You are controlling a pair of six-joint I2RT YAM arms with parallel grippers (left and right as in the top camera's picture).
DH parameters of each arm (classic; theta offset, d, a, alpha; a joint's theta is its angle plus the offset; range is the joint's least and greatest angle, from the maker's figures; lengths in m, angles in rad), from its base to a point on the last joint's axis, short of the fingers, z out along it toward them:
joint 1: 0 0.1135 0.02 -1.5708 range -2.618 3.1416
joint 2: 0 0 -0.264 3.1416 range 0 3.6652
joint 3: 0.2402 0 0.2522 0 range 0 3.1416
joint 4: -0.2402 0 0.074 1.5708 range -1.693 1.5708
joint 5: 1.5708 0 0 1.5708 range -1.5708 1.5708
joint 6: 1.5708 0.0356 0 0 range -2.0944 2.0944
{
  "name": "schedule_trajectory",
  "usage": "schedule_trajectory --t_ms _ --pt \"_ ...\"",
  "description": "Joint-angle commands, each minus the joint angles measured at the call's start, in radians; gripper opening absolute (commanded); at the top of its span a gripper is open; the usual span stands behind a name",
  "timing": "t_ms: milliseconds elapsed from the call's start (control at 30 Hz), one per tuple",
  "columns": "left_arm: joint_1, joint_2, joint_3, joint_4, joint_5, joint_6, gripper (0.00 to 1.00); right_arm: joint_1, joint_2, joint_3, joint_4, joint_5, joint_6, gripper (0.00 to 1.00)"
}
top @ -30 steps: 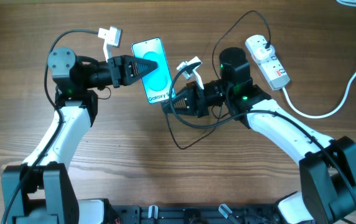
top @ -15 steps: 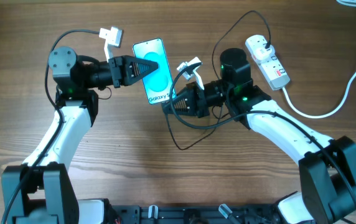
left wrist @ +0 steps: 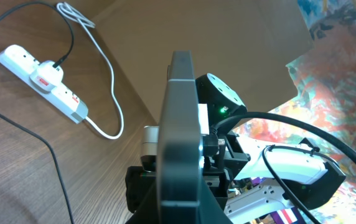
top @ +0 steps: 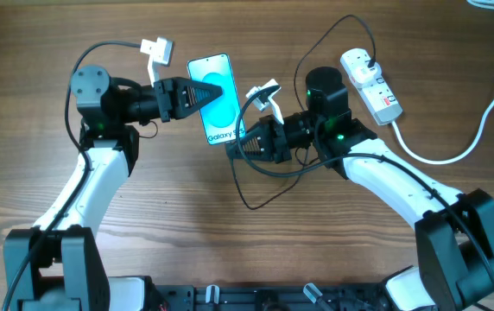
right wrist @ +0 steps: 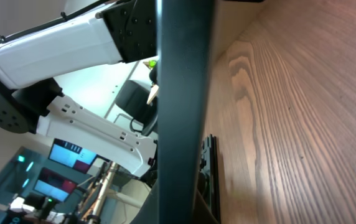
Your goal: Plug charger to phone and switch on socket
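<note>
The phone (top: 216, 104) is showing its cyan screen over the table (top: 186, 233), with the left claw (top: 199, 95) clamping shut on its side. The right claw (top: 243, 138) is crowding the phone's white-banded end, and I cannot tell whether it is pinching anything. The black charger (top: 245, 204) is looping beneath that claw, with the socket (top: 372, 85) lying well apart to the right.

The phone (top: 216, 102) has a bright blue-green screen with a white band saying Galaxy S25 at its near end. It is tilted, up off the table (top: 178, 233). The charger (top: 351, 16) is a long thin black wire. Its white plug (top: 361, 64) sits in the socket (top: 378, 91), a long white strip with red marks on the far right
</note>
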Motion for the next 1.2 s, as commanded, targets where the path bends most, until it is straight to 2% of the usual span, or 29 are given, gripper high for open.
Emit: schedule_trajectory --t_ms 0,767,1167 --pt "-0.093 -0.017 -0.075 -0.01 0.16 0.013 0.04 0.0 -0.01 0.086 0.016 0.132 0.0 0.05" --pt "-0.153 -0.021 -0.111 -0.028 0.16 0.014 0.04 -0.025 -0.01 0.106 0.015 0.134 0.025 0.05" --pt "-0.153 -0.021 -0.204 -0.027 0.16 0.015 0.04 -0.025 -0.01 0.106 -0.103 0.146 -0.055 0.05"
